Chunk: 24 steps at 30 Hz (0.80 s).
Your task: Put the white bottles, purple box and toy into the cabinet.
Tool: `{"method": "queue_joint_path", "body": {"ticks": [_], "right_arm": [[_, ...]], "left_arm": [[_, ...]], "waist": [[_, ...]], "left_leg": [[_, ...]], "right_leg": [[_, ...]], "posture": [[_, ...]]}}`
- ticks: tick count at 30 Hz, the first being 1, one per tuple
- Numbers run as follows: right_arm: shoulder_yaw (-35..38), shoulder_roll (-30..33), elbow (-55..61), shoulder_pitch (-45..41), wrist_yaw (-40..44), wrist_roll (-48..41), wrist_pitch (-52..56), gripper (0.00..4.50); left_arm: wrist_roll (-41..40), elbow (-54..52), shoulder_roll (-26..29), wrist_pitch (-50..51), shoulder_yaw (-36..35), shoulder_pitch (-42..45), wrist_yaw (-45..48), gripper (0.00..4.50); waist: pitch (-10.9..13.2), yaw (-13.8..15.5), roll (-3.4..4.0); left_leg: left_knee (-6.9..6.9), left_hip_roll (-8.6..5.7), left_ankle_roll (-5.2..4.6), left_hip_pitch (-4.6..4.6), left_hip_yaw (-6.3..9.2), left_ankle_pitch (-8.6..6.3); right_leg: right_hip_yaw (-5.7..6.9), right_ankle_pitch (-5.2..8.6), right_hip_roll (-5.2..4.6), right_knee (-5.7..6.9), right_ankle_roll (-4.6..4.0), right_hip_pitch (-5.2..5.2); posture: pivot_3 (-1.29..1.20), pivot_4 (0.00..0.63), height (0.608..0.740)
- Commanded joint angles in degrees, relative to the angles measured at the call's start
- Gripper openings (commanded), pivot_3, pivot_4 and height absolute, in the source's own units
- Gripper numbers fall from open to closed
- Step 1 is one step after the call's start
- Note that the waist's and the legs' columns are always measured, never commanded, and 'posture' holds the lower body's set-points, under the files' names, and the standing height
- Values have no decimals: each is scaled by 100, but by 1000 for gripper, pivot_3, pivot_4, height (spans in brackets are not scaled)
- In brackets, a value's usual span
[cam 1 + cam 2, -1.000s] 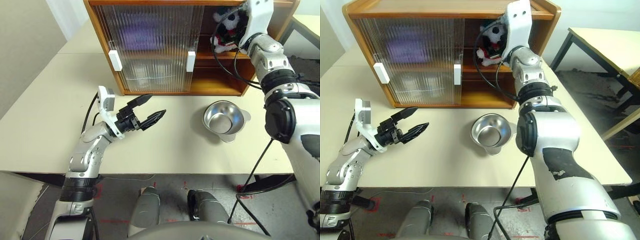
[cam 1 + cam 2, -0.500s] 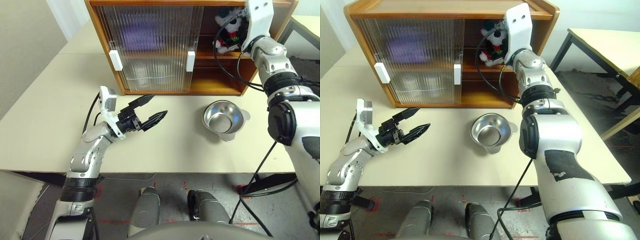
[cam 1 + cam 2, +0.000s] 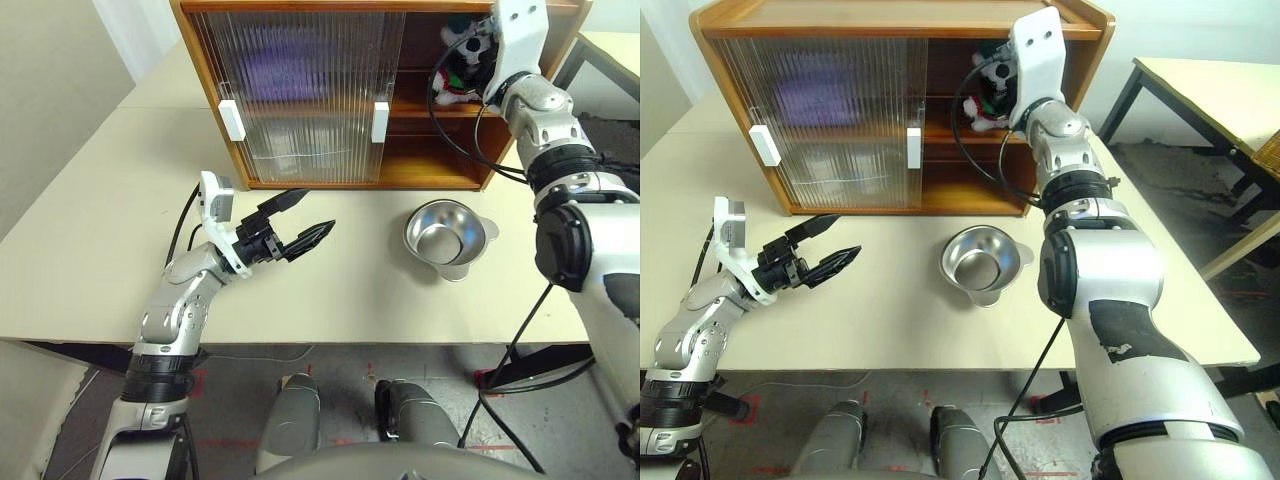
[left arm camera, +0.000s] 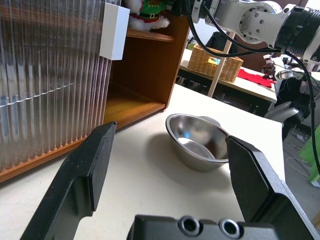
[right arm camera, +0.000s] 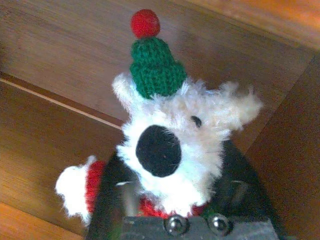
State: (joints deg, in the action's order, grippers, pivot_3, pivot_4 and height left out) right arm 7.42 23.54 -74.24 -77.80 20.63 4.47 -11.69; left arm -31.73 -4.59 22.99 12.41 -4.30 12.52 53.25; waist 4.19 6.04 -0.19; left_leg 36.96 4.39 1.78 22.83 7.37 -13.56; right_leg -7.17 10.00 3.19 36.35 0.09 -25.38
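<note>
The cabinet (image 3: 330, 100) stands at twelve o'clock on the table (image 3: 90, 240), with the toy (image 3: 462, 60) on its upper shelf at one o'clock. The steel bowl (image 3: 447, 238) sits at three o'clock. The left gripper (image 3: 300, 222), jaws spread, hovers at nine o'clock.

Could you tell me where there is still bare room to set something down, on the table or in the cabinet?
The table is bare from the open left gripper across to the steel bowl. The cabinet has a bare lower shelf on its open side. The upper shelf there is crowded by the toy and right gripper.
</note>
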Motion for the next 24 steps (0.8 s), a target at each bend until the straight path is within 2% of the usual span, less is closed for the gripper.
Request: {"method": "queue_joint_path", "body": {"ticks": [1,4,8,9,24], "right_arm": [[-48,-15,-17,48,-46,33,6,1865],[-54,-22,-26,42,-68,43,14,2718],[-69,-43,-45,20,-124,64,35,4282],[-72,-47,-49,9,-143,69,44,4474],[-120,85,122,167,-142,-3,125,4474]], "left_arm": [[8,-62,3,27,44,-3,-11,4500],[5,-61,6,23,38,-11,-9,4500],[5,-61,-4,11,39,-26,-9,4500],[6,-58,-7,8,41,-28,-8,4500],[-9,-72,-26,22,56,-39,-20,4500]], "waist": [[0,0,0],[0,0,0],[0,-1,0],[0,-2,0],[0,-5,0]], "left_leg": [[0,0,0,0,0,0],[0,0,0,0,0,0],[0,0,0,0,1,0],[0,0,0,0,1,0],[-1,0,0,0,0,0]], "right_leg": [[0,0,0,0,2,0],[0,-1,0,0,3,0],[0,-2,0,0,4,0],[0,-2,0,0,4,0],[-1,-1,0,-1,5,-1]], "posture": [[148,79,740],[148,80,740],[148,80,740],[148,80,740],[133,85,740]]}}
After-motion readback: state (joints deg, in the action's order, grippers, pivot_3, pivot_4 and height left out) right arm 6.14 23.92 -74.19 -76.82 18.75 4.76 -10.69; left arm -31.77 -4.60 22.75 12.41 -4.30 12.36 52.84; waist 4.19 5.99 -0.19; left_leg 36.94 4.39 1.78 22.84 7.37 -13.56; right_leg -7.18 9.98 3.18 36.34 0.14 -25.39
